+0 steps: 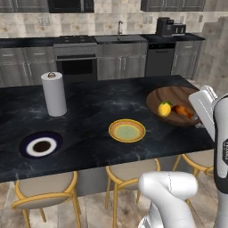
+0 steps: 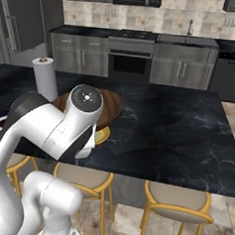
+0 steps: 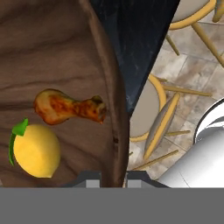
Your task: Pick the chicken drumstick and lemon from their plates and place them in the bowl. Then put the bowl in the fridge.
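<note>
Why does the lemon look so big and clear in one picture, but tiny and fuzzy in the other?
In the hand view the camera sits right above the bowl, so the lemon and chicken drumstick look large and sharp. In the left base view the same lemon is farther off, small and soft-edged. In the right base view the arm blocks most of the bowl.

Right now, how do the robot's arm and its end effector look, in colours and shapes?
The arm is glossy white, built of thick rounded tube segments with dark bands at the joints and a round grey cap with small dots on one joint. The end effector shows two small dark grey, blocky fingertips. I see no cables.
</note>
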### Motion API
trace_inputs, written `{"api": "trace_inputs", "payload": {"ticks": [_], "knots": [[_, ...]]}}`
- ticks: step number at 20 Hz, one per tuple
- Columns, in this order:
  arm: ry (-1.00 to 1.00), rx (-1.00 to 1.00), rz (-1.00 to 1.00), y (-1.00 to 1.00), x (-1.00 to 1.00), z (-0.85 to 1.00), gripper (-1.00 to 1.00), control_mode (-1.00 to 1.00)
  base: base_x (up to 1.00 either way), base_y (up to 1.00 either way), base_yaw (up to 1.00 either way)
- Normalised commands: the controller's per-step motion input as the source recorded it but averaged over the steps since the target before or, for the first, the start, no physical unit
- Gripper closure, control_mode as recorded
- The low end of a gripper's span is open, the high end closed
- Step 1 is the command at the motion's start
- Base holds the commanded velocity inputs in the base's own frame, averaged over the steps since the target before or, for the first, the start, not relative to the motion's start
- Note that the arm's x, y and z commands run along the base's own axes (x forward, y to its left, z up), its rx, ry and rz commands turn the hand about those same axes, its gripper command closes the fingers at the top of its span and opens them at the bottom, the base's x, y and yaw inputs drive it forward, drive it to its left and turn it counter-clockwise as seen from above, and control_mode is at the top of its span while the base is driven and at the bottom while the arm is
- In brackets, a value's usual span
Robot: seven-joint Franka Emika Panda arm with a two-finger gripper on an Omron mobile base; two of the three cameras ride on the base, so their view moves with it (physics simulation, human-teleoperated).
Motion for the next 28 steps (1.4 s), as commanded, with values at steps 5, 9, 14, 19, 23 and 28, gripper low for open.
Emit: {"api": "trace_inputs", "payload": {"ticks": [5,9,14,19,23,28], "knots": [[0.0,0.0,0.0,0.0,0.0,0.0,1.0,1.0,-0.57,0.16,-0.06],[0.0,0.0,0.0,0.0,0.0,0.0,1.0,1.0,-0.25,0.73,-0.01],[0.0,0.0,0.0,0.0,0.0,0.0,1.0,1.0,-0.18,0.89,0.0],[0.0,0.0,0.0,0.0,0.0,0.0,1.0,1.0,-0.1,0.94,0.0],[0.0,0.0,0.0,0.0,0.0,0.0,1.0,1.0,-0.06,0.94,0.0],[0.0,0.0,0.0,0.0,0.0,0.0,1.0,1.0,-0.01,0.94,0.0]]}}
